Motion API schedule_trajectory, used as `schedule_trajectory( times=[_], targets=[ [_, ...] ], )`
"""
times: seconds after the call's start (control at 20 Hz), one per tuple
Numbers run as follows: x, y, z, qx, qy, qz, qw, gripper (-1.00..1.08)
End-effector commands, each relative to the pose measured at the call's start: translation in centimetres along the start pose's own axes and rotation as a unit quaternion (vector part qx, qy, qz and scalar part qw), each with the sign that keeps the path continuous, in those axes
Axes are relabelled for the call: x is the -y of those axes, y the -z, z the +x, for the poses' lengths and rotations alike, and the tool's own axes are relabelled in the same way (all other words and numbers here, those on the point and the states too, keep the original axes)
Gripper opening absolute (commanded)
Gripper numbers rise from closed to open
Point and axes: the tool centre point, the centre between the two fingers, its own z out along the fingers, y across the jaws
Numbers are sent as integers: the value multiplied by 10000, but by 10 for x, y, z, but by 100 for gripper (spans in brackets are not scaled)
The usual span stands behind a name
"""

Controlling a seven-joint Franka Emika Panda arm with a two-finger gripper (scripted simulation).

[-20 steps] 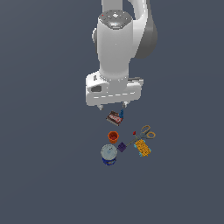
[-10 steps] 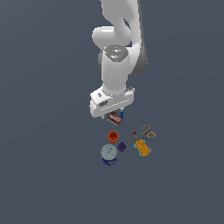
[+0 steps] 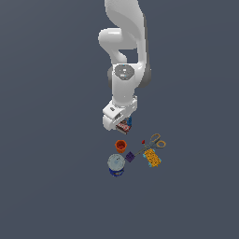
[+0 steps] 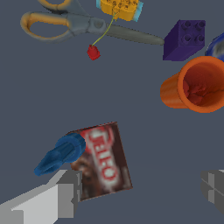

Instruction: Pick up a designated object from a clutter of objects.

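While the gripper point(image 4: 140, 192) hangs with its fingers point(image 4: 65, 192) spread apart, the dark brown box point(image 4: 103, 161) lies flat on the floor between them against one finger, a blue marker point(image 4: 59, 154) on its edge, with the orange cup point(image 4: 194, 85), purple brick point(image 4: 183, 40) and yellow-handled scissors point(image 4: 65, 21) well beyond it.

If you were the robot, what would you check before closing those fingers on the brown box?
1. Fingers open: ok, one finger sits well apart from the other.
2. Brown box lies between them: not ok, it sits against one finger, off centre.
3. Blue marker clear of the grasp: not ok, it overlaps the box's edge.
4. Orange cup clear: ok.
5. Scissors and purple brick clear: ok.
6. Fingers low enough: cannot tell.
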Motion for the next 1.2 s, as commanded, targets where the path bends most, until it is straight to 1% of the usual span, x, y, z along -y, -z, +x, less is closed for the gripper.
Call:
schedule_trajectory(
  times=[0.0, 0.25, 0.5, 0.9, 1.15],
  targets=[
    [10, -13, -5, -30, 339, 13, 9994, 100],
    [25, -29, -13, -82, 818, 45, 9966, 100],
    [35, -38, -18, -120, 1088, 66, 9940, 100],
    [36, -42, -19, -124, 1127, 72, 9935, 100],
    [37, -55, -19, -126, 1138, 74, 9934, 100]
  ],
)
